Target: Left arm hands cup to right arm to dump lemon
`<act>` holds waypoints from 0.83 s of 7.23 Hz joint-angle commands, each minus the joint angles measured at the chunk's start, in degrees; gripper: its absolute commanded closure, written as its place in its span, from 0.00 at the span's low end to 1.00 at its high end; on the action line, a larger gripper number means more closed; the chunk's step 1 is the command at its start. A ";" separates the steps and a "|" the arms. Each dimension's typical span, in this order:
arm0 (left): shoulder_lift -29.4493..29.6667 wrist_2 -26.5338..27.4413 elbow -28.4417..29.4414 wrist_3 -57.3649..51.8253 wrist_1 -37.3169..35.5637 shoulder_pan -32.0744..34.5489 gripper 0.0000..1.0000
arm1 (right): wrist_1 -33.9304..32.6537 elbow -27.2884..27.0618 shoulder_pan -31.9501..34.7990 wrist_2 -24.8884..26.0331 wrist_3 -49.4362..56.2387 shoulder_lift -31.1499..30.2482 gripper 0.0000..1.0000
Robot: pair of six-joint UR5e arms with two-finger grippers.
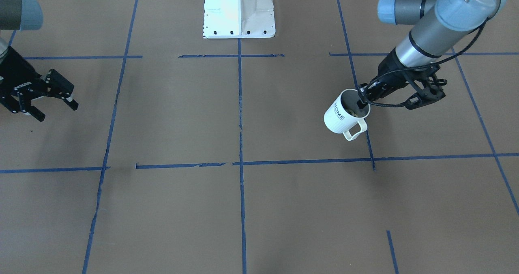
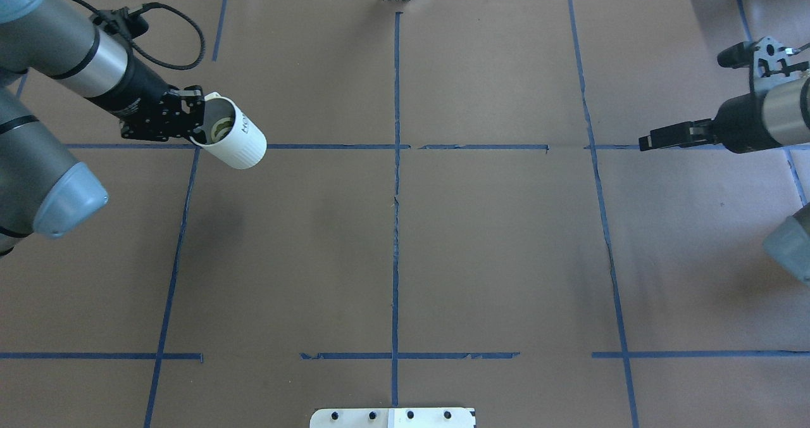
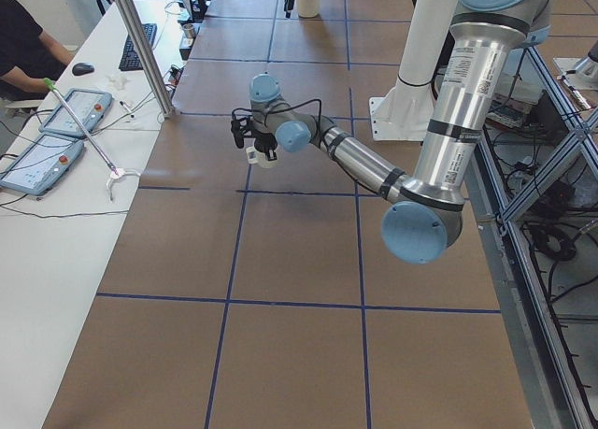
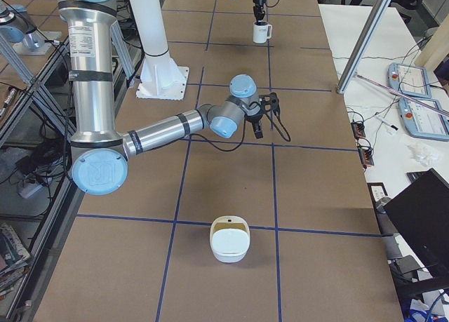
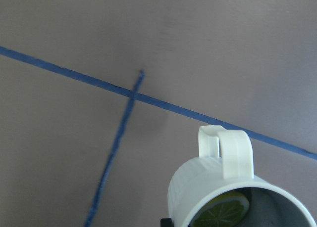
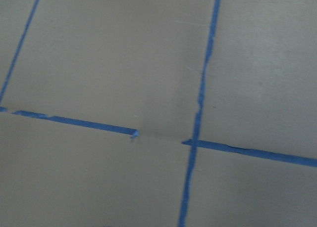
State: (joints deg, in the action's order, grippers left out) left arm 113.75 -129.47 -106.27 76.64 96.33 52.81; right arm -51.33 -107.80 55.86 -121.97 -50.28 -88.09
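Observation:
The white ribbed cup (image 1: 337, 118) with "HOME" lettering hangs tilted above the table, handle toward the operators' side. My left gripper (image 1: 361, 101) is shut on its rim, one finger inside. From overhead the cup (image 2: 239, 146) sits at the far left, mouth turned toward the left gripper (image 2: 196, 127). A lemon (image 5: 223, 209) slice lies inside the cup (image 5: 208, 187), also glimpsed as the lemon (image 2: 220, 129) from above. My right gripper (image 1: 58, 111) stands open and empty far across the table, shown edge-on overhead as the right gripper (image 2: 652, 140).
A white bowl-like container (image 4: 230, 239) rests on the brown table near its right end. Blue tape lines (image 2: 395, 225) divide the surface. The white robot base (image 1: 239, 10) sits midway along the table's edge. A person (image 3: 23, 46) sits at a side bench with tablets (image 3: 42, 158).

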 commanded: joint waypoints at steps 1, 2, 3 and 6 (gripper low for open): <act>7.59 0.27 0.71 4.65 -6.64 -2.44 0.97 | 2.20 -5.37 -9.23 11.95 -1.84 2.48 0.00; 10.07 0.27 1.33 6.05 -7.64 -2.54 0.97 | 2.20 -6.62 -14.24 18.63 -1.93 4.23 0.00; 11.40 0.45 1.68 6.32 -7.65 -2.89 0.98 | 2.20 -6.81 -20.38 28.62 -2.02 4.50 0.00; 19.38 2.73 5.45 19.40 -10.26 -6.39 1.00 | 2.20 -5.33 -40.25 58.27 -2.02 12.72 0.00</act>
State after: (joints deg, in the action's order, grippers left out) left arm 129.62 -127.76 -102.64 91.77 87.88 48.05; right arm -49.13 -114.04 23.53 -74.25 -52.29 -80.06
